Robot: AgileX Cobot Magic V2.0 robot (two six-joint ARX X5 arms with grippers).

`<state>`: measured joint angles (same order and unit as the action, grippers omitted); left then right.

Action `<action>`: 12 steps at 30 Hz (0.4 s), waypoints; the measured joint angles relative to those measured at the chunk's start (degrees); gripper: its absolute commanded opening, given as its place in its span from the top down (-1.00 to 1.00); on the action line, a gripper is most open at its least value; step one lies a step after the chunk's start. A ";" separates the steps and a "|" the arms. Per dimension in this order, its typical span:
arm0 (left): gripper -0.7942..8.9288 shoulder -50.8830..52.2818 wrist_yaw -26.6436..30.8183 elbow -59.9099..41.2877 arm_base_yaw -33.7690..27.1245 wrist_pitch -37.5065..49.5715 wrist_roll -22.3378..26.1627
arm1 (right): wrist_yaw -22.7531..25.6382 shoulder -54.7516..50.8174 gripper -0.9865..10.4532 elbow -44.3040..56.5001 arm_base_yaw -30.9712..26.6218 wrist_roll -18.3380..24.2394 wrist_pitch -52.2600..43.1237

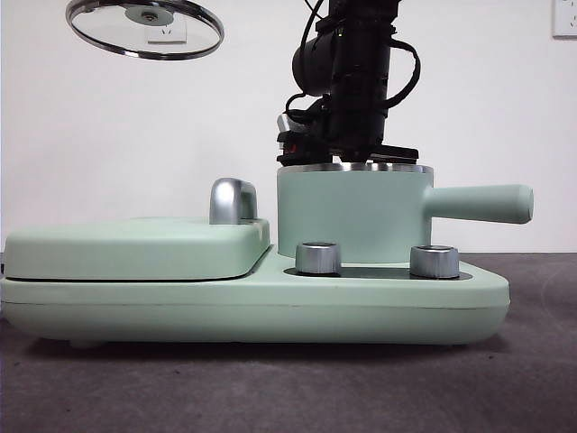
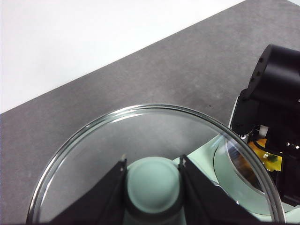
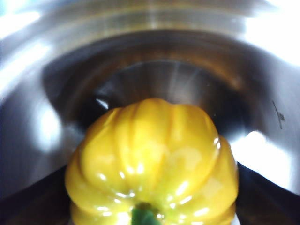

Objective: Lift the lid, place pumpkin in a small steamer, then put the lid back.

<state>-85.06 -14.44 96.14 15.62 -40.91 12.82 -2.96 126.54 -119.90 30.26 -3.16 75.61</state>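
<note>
The left gripper clamps the round clear glass lid high at 10 o'clock, leaving room while the right gripper, closed on the glossy yellow ribbed pumpkin, lowers it inside the mint-green cylindrical steamer.

Low front camera faces the steamer level (close); wrist cameras look down into it.

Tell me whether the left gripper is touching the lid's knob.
Touching: the left wrist view shows the left gripper with both jaws pressed against the lid knob's sides.
</note>
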 measured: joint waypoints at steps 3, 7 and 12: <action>0.81 0.00 0.00 0.00 0.00 0.00 0.00 | -0.02 0.02 0.04 -0.42 0.00 -0.04 0.50; 0.81 0.00 0.00 0.02 0.00 0.00 0.00 | 0.02 0.15 -0.07 -4.31 0.00 -0.04 1.20; 0.81 0.00 0.00 0.02 0.00 0.00 -0.04 | 0.17 0.15 -0.15 -10.40 -0.02 -0.24 1.29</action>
<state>-85.06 -14.44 96.16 15.62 -40.91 12.78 -2.79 126.69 -130.30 30.24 -3.40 76.90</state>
